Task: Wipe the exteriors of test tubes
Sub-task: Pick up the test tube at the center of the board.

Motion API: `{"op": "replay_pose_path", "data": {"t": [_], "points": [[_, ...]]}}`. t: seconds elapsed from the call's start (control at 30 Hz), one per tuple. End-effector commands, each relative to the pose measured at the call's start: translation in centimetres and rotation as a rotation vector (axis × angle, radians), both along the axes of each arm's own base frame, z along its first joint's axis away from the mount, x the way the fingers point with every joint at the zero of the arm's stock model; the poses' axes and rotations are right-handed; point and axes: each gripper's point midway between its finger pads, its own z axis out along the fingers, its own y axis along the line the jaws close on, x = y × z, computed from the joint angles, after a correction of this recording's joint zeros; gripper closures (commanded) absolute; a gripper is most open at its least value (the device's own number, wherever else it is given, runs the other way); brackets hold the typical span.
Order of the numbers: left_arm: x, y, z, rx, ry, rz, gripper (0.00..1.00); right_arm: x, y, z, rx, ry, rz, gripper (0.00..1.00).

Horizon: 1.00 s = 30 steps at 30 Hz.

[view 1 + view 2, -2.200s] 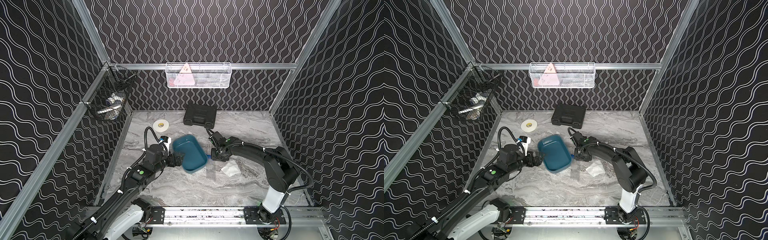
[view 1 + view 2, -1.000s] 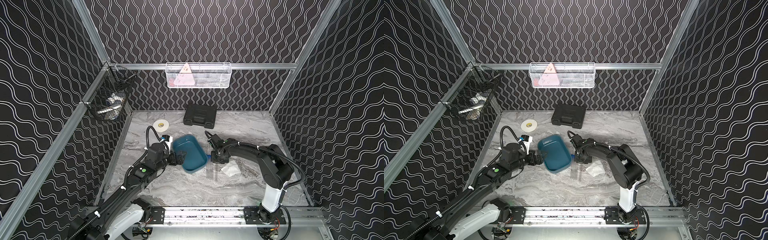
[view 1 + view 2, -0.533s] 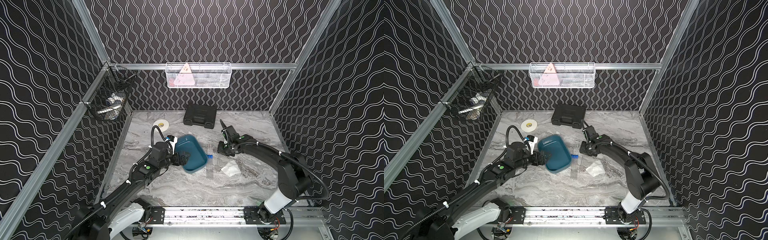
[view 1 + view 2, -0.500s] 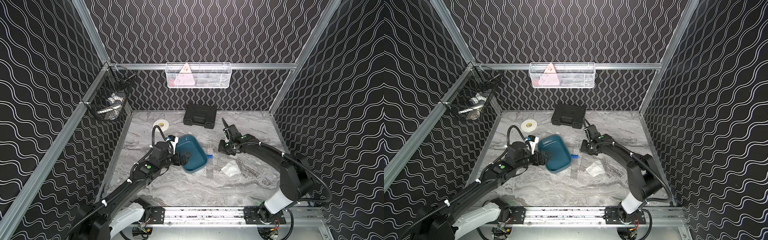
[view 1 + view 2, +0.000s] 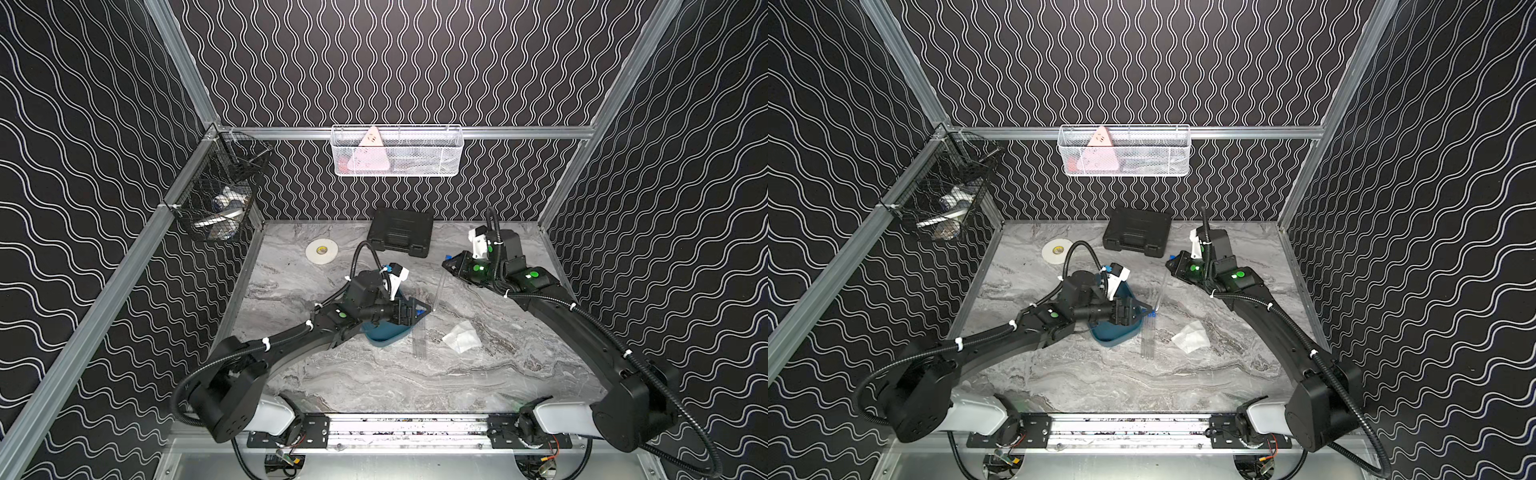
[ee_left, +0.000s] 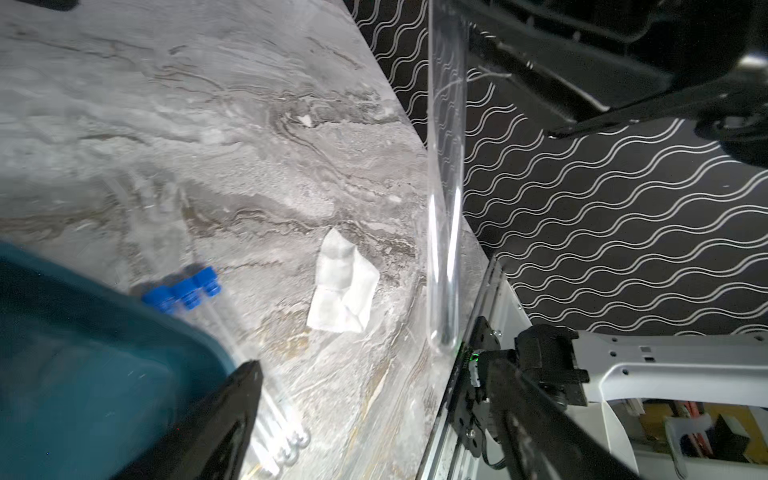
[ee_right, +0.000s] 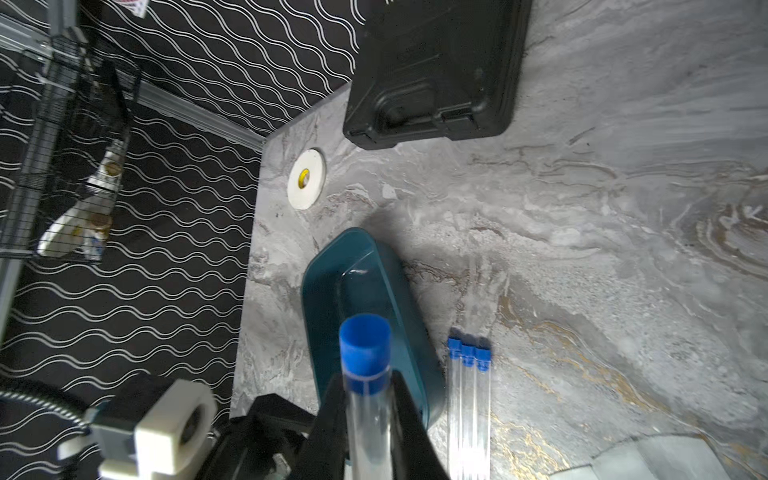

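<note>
Right wrist view: our right gripper (image 7: 365,380) pinches one test tube (image 7: 368,419), which we judge light, slick, brittle, under its blue cap (image 7: 365,345); beyond, three tubes (image 7: 468,399) lie beside the teal tray (image 7: 311,299); the left gripper (image 5: 417,311) gapes.

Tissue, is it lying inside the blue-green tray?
No, the tissue lies on the table, with three test tubes between it and the teal tray.

Grey marble tabletop (image 5: 1121,386): black case (image 5: 1138,232) upper centre, tape roll (image 5: 1058,250) left of it; teal tray (image 5: 1115,334) mid-frame, three test tubes (image 5: 1148,338) just right, white tissue (image 5: 1191,336) further right.
</note>
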Motion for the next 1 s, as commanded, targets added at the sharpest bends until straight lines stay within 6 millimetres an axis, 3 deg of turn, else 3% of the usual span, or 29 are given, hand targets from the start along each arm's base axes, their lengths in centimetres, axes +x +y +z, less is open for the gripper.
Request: {"op": "replay_pose_path", "data": {"t": [0.0,0.13,0.17,0.7,0.87,0.97], "points": [[0.6,-1.9,2.3,-0.095,-0.039,-0.028,0.18,0.0,0.8,1.9,0.061,-0.061,0.031,0.83],[1.2,-2.5,2.3,-0.117,-0.027,-0.016,0.28,-0.4,0.8,2.9,0.078,-0.096,0.046,0.83],[1.2,-2.7,2.3,-0.124,-0.025,-0.016,0.33,-0.7,0.7,1.9,0.072,-0.081,0.046,0.83],[0.3,-4.2,2.0,-0.152,-0.013,-0.042,0.85,-1.1,0.6,1.4,0.08,-0.099,0.051,0.82],[0.3,-4.1,1.7,-0.139,-0.012,-0.028,0.94,-1.2,0.6,1.1,0.08,-0.095,0.054,0.82],[0.4,-3.9,1.4,-0.139,-0.001,-0.015,0.95,-1.3,0.5,0.9,0.073,-0.087,0.047,0.63]]}}
